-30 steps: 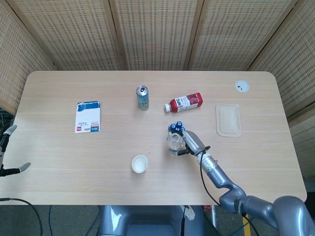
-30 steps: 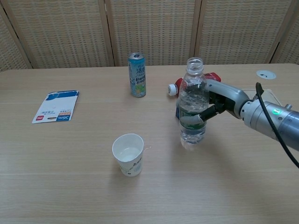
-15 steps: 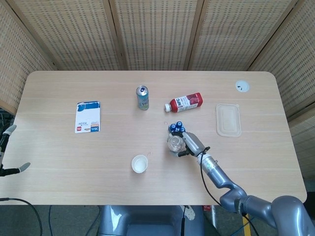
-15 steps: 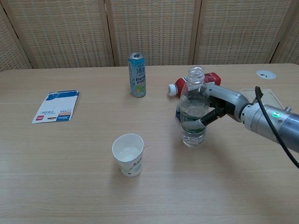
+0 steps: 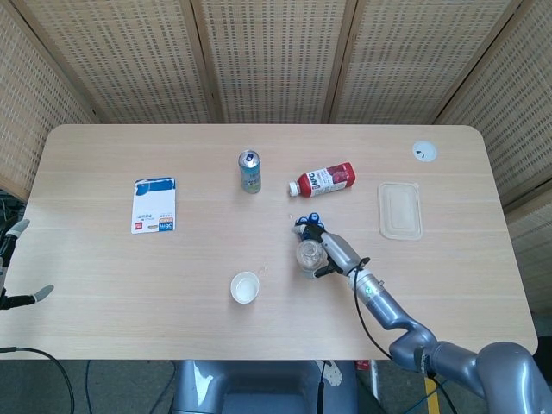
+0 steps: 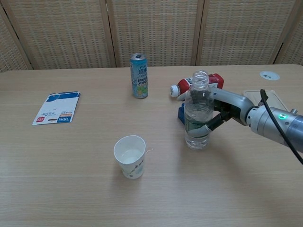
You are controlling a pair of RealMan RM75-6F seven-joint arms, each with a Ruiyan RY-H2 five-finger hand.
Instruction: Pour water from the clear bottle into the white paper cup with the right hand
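Right robot hand (image 6: 222,113) grips the uncapped clear plastic water bottle (image 6: 198,113), upright on the light wooden bench (image 6: 71,179), centre-right. White paper cup (image 6: 130,156) stands apart, nearer the front edge. Left robot hand (image 5: 13,259), off the bench's left edge: open and empty.

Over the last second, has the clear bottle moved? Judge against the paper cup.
Yes. The clear bottle, gripped by the right hand, has come down toward the table and now stands upright to the right of the white paper cup, no closer.
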